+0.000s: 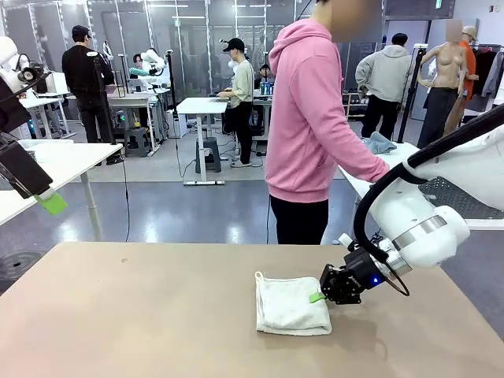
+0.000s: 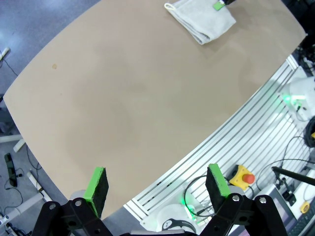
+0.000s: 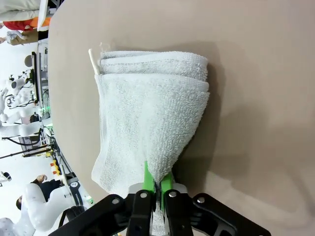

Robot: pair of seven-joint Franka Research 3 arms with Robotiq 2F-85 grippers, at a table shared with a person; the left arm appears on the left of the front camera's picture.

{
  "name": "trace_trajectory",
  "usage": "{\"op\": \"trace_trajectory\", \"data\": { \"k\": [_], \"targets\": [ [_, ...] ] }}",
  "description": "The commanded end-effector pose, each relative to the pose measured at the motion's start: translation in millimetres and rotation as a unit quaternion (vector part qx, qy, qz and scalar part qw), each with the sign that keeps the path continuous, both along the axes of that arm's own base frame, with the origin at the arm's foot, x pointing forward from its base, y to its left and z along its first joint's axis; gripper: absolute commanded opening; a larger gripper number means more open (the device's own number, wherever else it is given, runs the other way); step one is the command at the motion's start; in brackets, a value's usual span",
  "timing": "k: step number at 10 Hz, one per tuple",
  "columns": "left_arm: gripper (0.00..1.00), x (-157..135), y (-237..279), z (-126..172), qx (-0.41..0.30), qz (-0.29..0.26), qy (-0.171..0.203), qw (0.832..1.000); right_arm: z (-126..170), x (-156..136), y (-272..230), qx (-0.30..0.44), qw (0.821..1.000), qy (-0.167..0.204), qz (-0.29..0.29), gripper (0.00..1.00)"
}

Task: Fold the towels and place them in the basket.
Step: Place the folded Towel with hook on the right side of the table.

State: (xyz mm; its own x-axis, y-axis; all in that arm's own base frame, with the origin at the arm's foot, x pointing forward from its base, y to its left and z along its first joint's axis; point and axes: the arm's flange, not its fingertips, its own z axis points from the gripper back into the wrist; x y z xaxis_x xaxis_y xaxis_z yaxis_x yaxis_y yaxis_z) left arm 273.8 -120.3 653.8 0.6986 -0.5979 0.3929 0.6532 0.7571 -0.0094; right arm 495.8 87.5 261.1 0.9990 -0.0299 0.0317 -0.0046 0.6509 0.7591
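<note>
In the front view, a folded white towel (image 1: 290, 305) lay on the tan counter (image 1: 142, 315), right of the middle, with the right hand (image 1: 319, 297) pinching its right edge. The left hand (image 1: 52, 202) hung high at the far left. A person (image 1: 311, 118) in a pink hoodie stood beyond the far edge. In the left wrist view, the left hand (image 2: 157, 181) was spread wide and empty, well apart from the towel (image 2: 202, 19). In the right wrist view, the right hand (image 3: 156, 179) was clamped tight on the near corner of the towel (image 3: 147, 113).
</note>
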Motion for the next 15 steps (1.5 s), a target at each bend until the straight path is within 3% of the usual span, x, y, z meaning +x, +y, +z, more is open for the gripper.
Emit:
{"op": "trace_trajectory", "data": {
  "k": [1,7,8,9,12,15],
  "targets": [
    [1.00,1,0,-1,-0.001,-0.001,-0.009,1.000,5,-7,7,-0.002,1.000,0.008,-0.009,0.00],
    [1.00,1,0,-1,-0.001,-0.001,-0.009,1.000,0,0,0,0.000,1.000,0.000,0.000,0.00],
    [1.00,1,0,-1,-0.001,-0.001,-0.009,1.000,1,0,1,0.000,1.000,0.000,0.001,0.06],
    [1.00,1,0,-1,-0.001,-0.001,-0.009,1.000,10,-4,-7,-0.010,1.000,-0.010,0.007,0.05],
    [1.00,1,0,-1,-0.001,-0.001,-0.009,1.000,9,-13,-52,-0.038,0.999,-0.016,0.002,0.05],
    [1.00,1,0,-1,-0.001,-0.001,-0.009,1.000,33,-22,-125,-0.065,0.997,-0.039,-0.024,0.05]
  ]
}}
